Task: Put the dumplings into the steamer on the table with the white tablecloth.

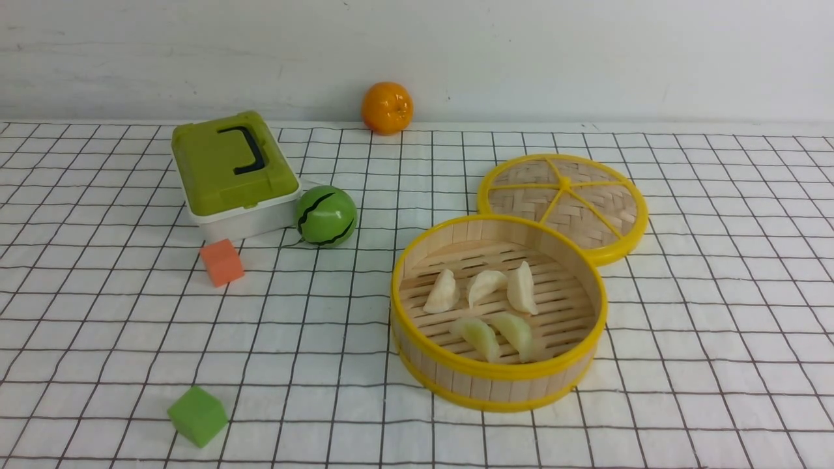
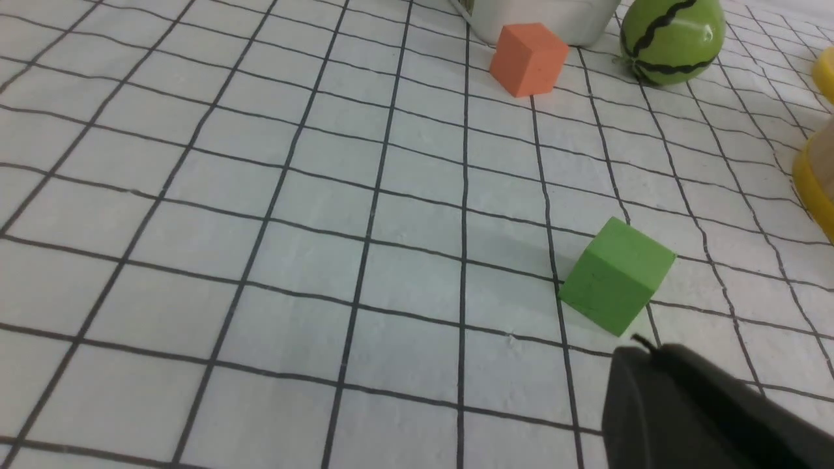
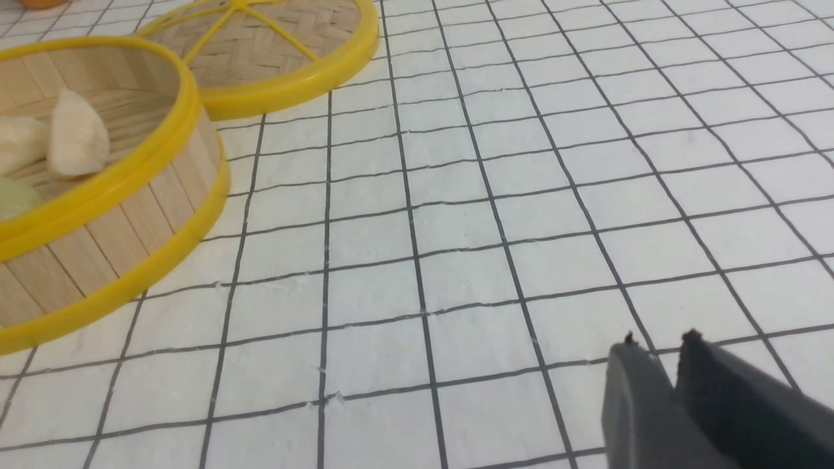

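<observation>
Five small crescent-shaped toy dumplings (image 1: pixel 485 306), three cream-white and two pale yellow-green, lie inside the round bamboo-slat steamer (image 1: pixel 498 384) with yellow plastic rims, which stands on the white tablecloth (image 1: pixel 98 312) with thin black grid lines. From your right wrist view you see only part of that steamer, cut off at the frame edge, with two cream pieces and a sliver of a green one showing over its rim.

You cannot see either arm from the front. The left gripper (image 2: pixel 642 345) shows only as one dark block in a corner of its wrist view, just beside the green foam cube (image 2: pixel 616 277); its jaws are pressed together. The right gripper (image 3: pixel 658 345) shows two dark tips with a narrow gap, nothing between them, hanging over bare cloth well apart from the steamer.

The flat woven bamboo lid (image 1: pixel 563 205) with yellow spokes lies touching the steamer's far side. The green-lidded white box (image 1: pixel 231 172) is cut off in the left wrist view; the striped green ball (image 1: pixel 326 216) sits just beside it, the orange foam cube (image 1: pixel 221 262) near its front. An orange fruit (image 1: pixel 387 107) sits at the wall. You have wide open cloth to the steamer's right and along the near edge.
</observation>
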Controlling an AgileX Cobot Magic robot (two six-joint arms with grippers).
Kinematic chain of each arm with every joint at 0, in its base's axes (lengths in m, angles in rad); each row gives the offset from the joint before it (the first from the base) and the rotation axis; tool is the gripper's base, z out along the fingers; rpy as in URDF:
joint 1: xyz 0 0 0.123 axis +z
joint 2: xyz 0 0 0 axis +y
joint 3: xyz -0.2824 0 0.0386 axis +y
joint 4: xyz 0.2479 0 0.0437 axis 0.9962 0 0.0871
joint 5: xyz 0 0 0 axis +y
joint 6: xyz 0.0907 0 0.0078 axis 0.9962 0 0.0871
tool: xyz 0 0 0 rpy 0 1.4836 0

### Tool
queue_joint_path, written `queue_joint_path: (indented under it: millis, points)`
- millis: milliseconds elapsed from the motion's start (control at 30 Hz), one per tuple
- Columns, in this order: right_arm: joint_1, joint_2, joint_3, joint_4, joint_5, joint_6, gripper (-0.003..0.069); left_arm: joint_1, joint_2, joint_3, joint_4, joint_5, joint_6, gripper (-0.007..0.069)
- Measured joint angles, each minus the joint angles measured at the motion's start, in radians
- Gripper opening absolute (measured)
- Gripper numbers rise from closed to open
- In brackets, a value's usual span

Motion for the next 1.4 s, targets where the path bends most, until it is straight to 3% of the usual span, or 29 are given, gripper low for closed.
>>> queue_joint_path:
  millis: [333, 700, 1400]
  points:
    - [0.000, 0.000, 0.000, 0.000, 0.000, 0.000, 0.0113, 0.000, 0.000, 0.000, 0.010, 0.000, 0.066, -0.0013]
    - [0.000, 0.000, 0.000, 0.000, 0.000, 0.000, 0.0128, 0.052, 0.000, 0.000, 0.018, -0.001, 0.067, -0.0013]
    - [0.000, 0.000, 0.000, 0.000, 0.000, 0.000, 0.0150, 0.052, 0.000, 0.000, 0.019, -0.006, 0.067, -0.0013]
